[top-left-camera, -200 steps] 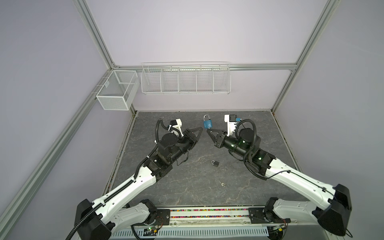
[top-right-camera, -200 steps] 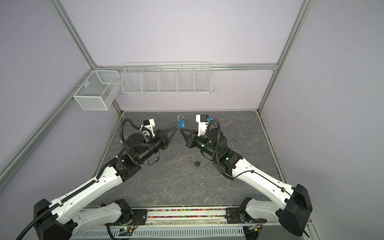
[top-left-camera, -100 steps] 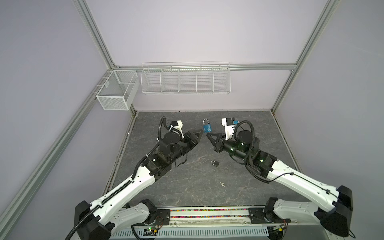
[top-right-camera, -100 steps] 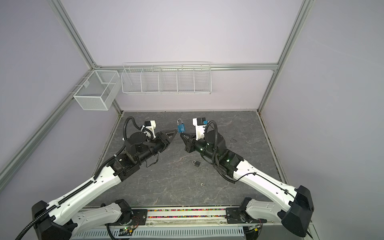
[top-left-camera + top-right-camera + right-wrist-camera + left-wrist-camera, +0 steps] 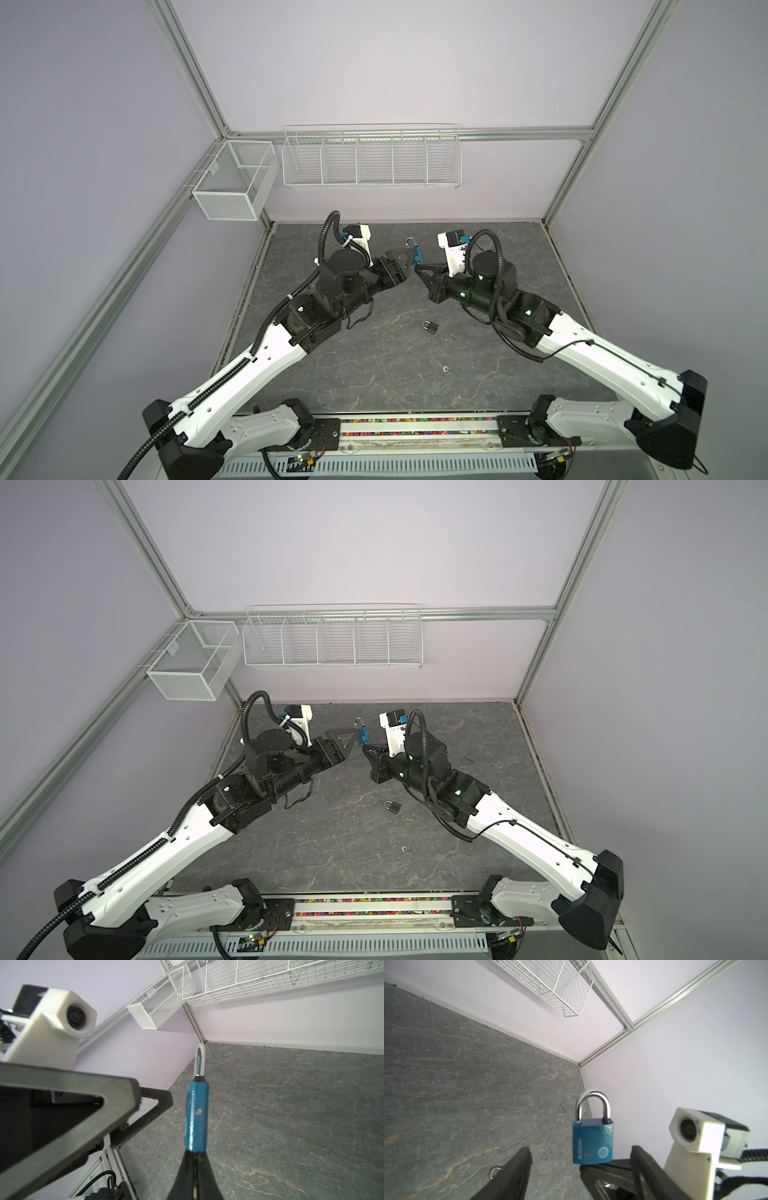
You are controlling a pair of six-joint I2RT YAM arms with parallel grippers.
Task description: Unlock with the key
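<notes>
The fingers (image 5: 521, 1165) of the left gripper (image 5: 581, 1148) are spread apart with nothing between them. Their tips stand just beside the blue padlock (image 5: 591, 1142) without touching it; the right wrist view shows a gap between the nearer tip and the padlock body. The fingers (image 5: 185, 1176) of the right gripper (image 5: 195, 1155) are pressed together directly under the base of the padlock body and carry it clear of the table (image 5: 374, 386). Whether they pinch the body itself or a key seated in it cannot be told.

The table is a dark grey, stone-patterned surface. A long wire rack (image 5: 372, 166) with several compartments hangs on the back wall. A mesh basket (image 5: 232, 187) hangs on the left wall, near the corner.

The blue padlock (image 5: 418, 257) is in the air between the two grippers, towards the back of the table and upright, with its shackle (image 5: 592, 1103) uppermost. Both legs of the shackle meet the body.

A smaller black padlock (image 5: 430, 327) lies on the table, nearer the robot's base. A small metal piece (image 5: 445, 368), too small to identify, lies nearer the base again; both are well apart from the grippers.
</notes>
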